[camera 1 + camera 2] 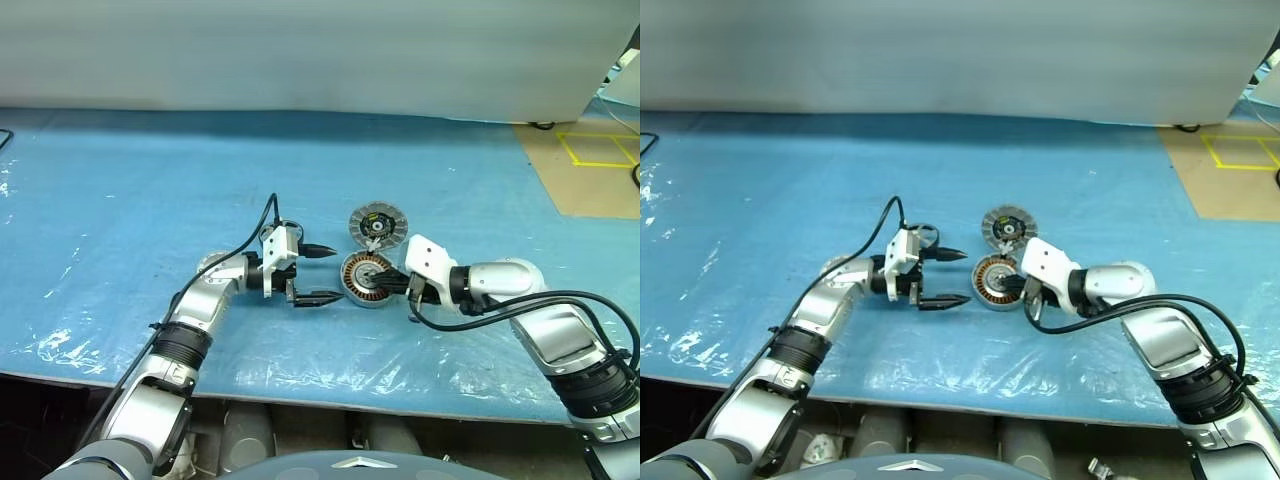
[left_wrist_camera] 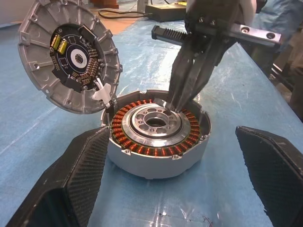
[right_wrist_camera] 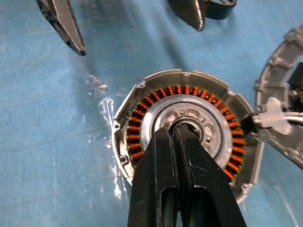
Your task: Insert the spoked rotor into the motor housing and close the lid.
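Motor housing (image 1: 366, 279) sits at frame centre on the blue counter (image 1: 120, 200), copper windings up. Lid (image 1: 373, 224) stands tilted just above it in the picture, apparently attached at the rim, so the cavity is exposed. Right pincer (image 3: 182, 137) is pressed shut, tips at the central hub; whether it pinches the spoked rotor there I cannot tell. Left pincer (image 1: 322, 274) is spread wide, level, just left of the housing, likely to brace it. Lid not yet closed.
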Controlling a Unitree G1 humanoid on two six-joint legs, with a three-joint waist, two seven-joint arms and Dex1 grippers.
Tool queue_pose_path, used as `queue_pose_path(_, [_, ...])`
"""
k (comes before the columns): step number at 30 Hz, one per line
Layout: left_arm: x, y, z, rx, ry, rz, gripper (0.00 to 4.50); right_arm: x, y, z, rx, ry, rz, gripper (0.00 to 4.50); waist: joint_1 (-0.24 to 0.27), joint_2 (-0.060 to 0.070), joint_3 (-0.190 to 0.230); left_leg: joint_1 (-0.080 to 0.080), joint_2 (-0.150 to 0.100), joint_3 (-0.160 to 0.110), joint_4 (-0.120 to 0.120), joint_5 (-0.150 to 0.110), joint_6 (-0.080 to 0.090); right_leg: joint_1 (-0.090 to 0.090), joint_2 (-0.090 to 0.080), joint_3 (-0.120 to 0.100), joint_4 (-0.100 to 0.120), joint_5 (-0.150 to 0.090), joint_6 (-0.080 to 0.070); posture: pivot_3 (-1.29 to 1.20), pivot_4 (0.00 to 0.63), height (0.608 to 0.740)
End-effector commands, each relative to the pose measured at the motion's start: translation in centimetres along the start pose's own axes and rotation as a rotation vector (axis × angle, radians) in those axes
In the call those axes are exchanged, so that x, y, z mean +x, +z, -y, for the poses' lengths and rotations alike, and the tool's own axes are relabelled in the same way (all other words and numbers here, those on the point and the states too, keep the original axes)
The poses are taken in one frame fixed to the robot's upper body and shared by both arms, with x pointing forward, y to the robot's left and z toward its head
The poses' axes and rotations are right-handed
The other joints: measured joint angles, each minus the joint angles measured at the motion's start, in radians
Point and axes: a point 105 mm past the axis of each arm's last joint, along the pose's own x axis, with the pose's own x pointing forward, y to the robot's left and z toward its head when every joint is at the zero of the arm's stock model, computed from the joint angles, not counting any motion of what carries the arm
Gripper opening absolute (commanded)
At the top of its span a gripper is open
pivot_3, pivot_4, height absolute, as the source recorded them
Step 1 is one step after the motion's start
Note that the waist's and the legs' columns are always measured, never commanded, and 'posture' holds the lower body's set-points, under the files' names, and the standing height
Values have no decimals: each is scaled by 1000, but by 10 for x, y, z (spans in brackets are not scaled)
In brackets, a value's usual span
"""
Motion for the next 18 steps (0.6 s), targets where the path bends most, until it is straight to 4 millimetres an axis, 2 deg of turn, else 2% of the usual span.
queue_pose_path(1, [1, 6, 0, 27, -3, 11, 4500, 3, 14, 1, -62, -8, 29, 35, 0, 0, 0, 0, 0, 0, 0, 0, 0, 0, 0, 0, 0, 0, 0, 0, 150, 740])
queue_pose_path(5, [1, 5, 1, 23, 4, 13, 4500, 6, 8, 5, -79, -18, -2, 35, 1, 0, 0, 0, 0, 0, 0, 0, 0, 0, 0, 0, 0, 0, 0, 0, 150, 740])
queue_pose_path(18, [2, 5, 1, 20, 4, 14, 4500, 2, 6, 15, -96, -49, -18, 35, 1, 0, 0, 0, 0, 0, 0, 0, 0, 0, 0, 0, 0, 0, 0, 0, 150, 740])
